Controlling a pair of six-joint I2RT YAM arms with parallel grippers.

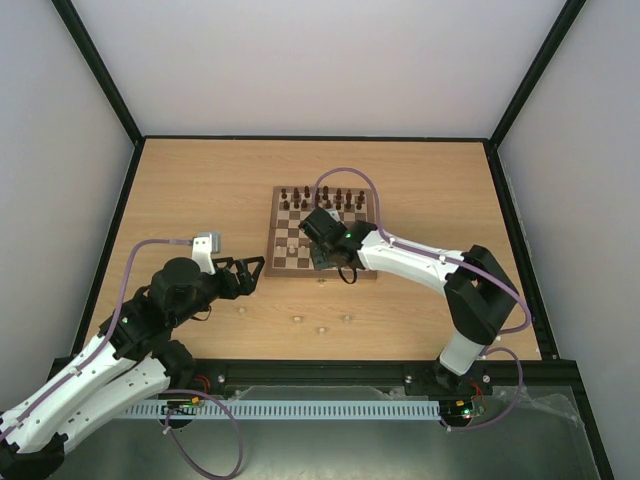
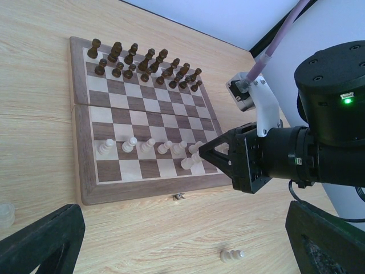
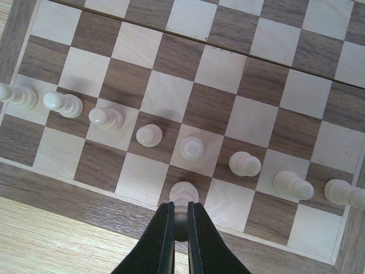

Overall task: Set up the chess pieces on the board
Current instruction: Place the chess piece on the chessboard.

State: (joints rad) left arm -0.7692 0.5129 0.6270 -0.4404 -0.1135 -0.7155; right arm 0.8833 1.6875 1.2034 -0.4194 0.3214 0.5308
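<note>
The board (image 1: 273, 232) lies mid-table, with dark brown pieces (image 1: 320, 196) in its two far rows. Several pale pawns (image 3: 149, 135) stand in one row near the front. My right gripper (image 3: 179, 212) is shut on a pale piece (image 3: 183, 195) at a dark square in the nearest row; it also shows in the left wrist view (image 2: 188, 162). I cannot tell if the piece touches the board. My left gripper (image 1: 252, 272) is open and empty, well above the table left of the board's near corner. A pale piece (image 2: 234, 256) lies on its side on the table in front of the board.
Several loose pale pieces (image 1: 321, 330) lie on the wood table in front of the board, another (image 1: 241, 311) nearer the left arm. A small metal clasp (image 2: 179, 197) sits on the board's near edge. Black frame rails edge the table (image 1: 440, 190).
</note>
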